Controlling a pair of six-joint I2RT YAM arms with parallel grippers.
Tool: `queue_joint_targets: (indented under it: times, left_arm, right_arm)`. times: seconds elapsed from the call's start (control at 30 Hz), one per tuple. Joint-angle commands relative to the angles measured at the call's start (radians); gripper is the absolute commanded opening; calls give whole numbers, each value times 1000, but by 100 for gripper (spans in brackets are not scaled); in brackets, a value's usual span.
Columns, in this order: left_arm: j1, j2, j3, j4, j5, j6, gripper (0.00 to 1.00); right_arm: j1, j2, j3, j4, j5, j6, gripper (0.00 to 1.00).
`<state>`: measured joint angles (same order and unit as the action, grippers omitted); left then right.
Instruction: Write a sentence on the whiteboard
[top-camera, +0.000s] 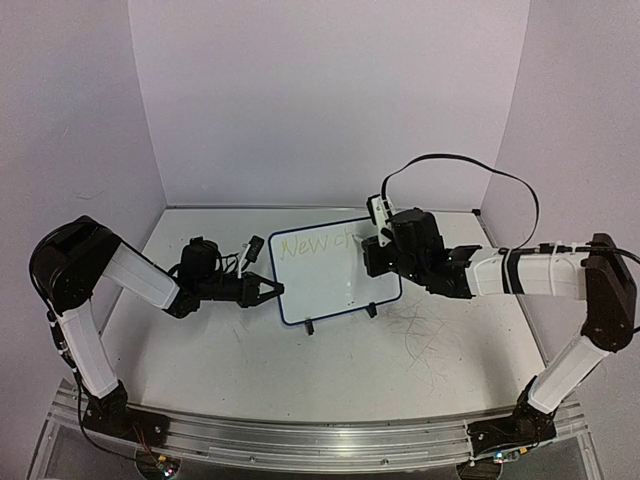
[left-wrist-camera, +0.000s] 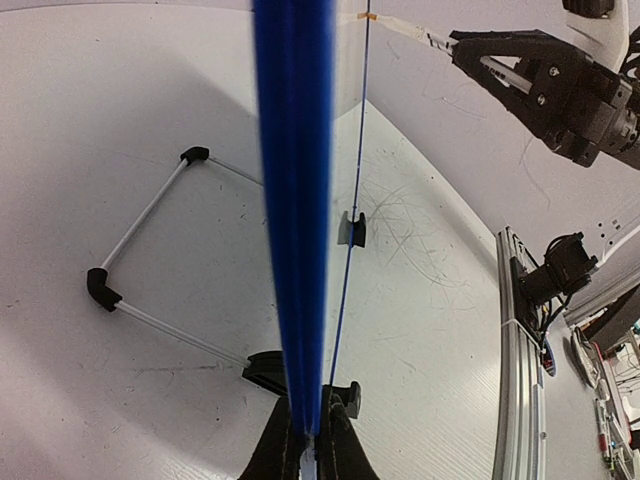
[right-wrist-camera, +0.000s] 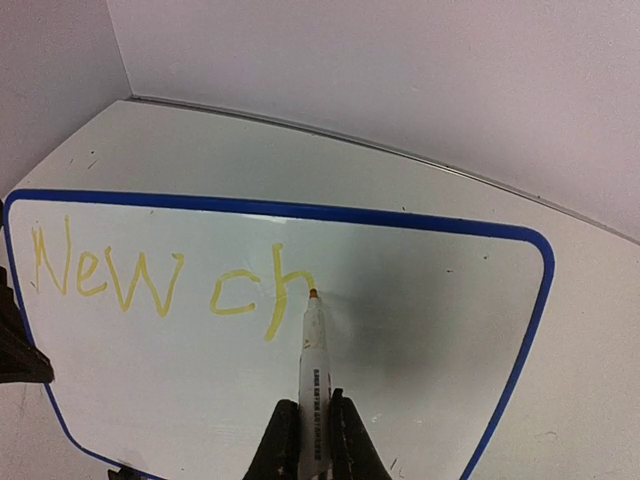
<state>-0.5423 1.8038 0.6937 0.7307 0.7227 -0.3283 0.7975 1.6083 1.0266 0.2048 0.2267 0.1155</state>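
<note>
The whiteboard stands tilted at the table's middle on two black feet. My left gripper is shut on the board's left blue frame edge, which runs straight up from between the fingers. My right gripper is shut on a white marker. The marker's orange tip touches the whiteboard at the arch of an "h". The sentence reads "New ch" in pale yellow, also faintly seen from above as the sentence.
Thin grey scribble scratches mark the tabletop right of the board. The board's wire stand lies behind it. A metal rail runs along the near edge. Walls close in the back and both sides.
</note>
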Motion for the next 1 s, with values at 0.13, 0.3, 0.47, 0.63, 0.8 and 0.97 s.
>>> queue_joint_targets:
  times: [0.13, 0.3, 0.47, 0.63, 0.8, 0.97]
  left_arm:
    - [-1, -11, 32, -41, -52, 36, 0]
    - [-1, -10, 30, -42, -52, 37, 0]
    - [-1, -11, 29, -45, -54, 38, 0]
    - [-1, -12, 28, -44, -56, 38, 0]
    - [-2, -12, 29, -44, -60, 37, 0]
    - [-4, -15, 27, -46, -66, 34, 0]
  right_arm:
    - [-2, -34, -30, -21, -13, 25, 0]
    - [-2, -35, -39, -29, -14, 29, 0]
    - [-2, -36, -42, -35, -18, 30, 0]
    - [-2, -40, -24, -36, -9, 24, 0]
    - [-2, -59, 13, -24, -27, 15, 0]
    - [-4, -101, -8, 7, -40, -10, 0]
